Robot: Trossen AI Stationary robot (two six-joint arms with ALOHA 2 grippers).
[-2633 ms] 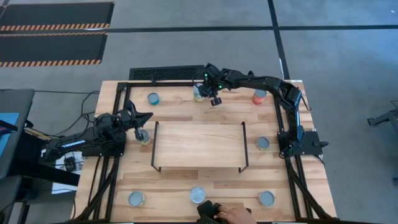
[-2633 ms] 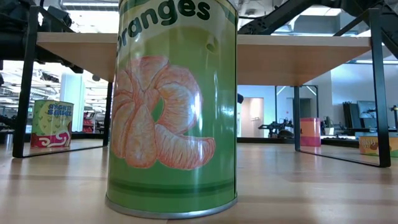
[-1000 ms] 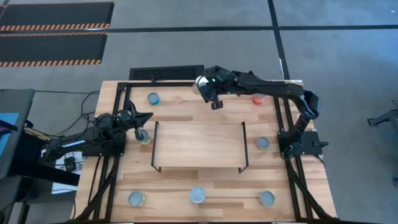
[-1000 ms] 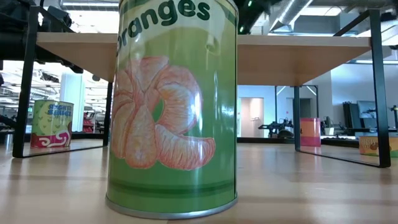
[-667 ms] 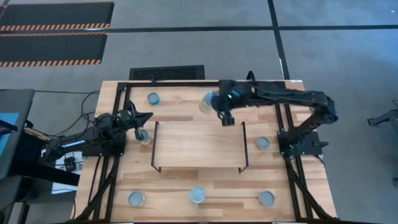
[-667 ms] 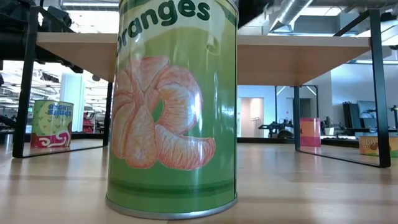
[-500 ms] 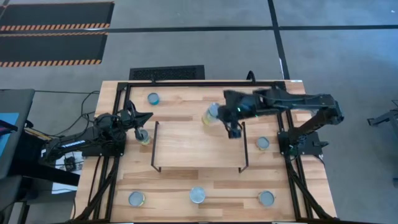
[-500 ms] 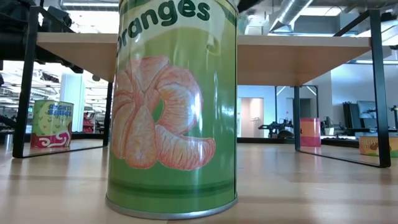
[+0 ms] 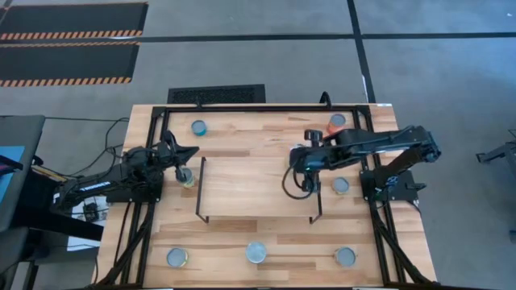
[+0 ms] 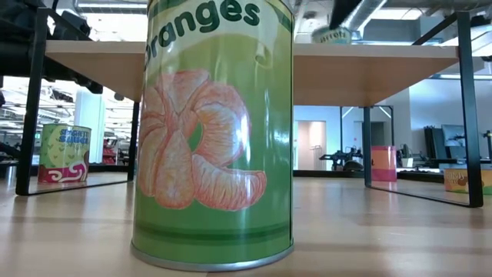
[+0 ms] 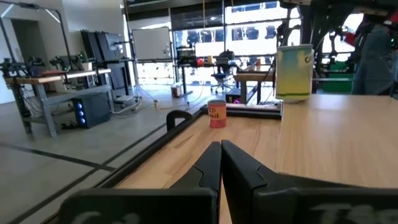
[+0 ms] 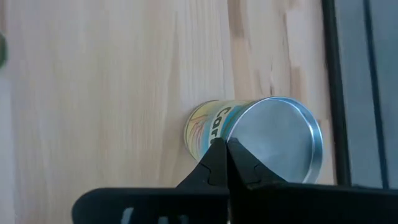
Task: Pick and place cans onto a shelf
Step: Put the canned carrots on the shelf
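Right wrist view looks down on the carrot can (image 12: 261, 134), yellow-labelled with a shiny silver top, standing upright on the light wood of the shelf (image 12: 93, 93) close to one of its black-edged ends. The right gripper (image 12: 222, 148) hovers above it with its jaws drawn together to a thin slit, their tips lying across the can's side; whether they touch it I cannot tell. In the low view the same can (image 10: 332, 35) sits on top of the shelf (image 10: 384, 65), with a dark part of the arm slanting down to it from above. From the high view the right gripper (image 9: 306, 165) hangs over the right end of the shelf (image 9: 242, 185) and hides that can. The left gripper (image 9: 192, 151) waits just off the shelf's left end, jaws closed to a point and holding nothing, with a can (image 9: 186, 176) just beside it. The other cans stand on the worktop (image 9: 234, 145) around the shelf: a blue one (image 9: 198, 126) and an orange-red one (image 9: 336, 121) behind it, one (image 9: 342, 185) off its right end, and three in a row in front of it (image 9: 177, 258) (image 9: 256, 252) (image 9: 345, 256). The middle one of that row fills the low view as a green oranges can (image 10: 214, 131).
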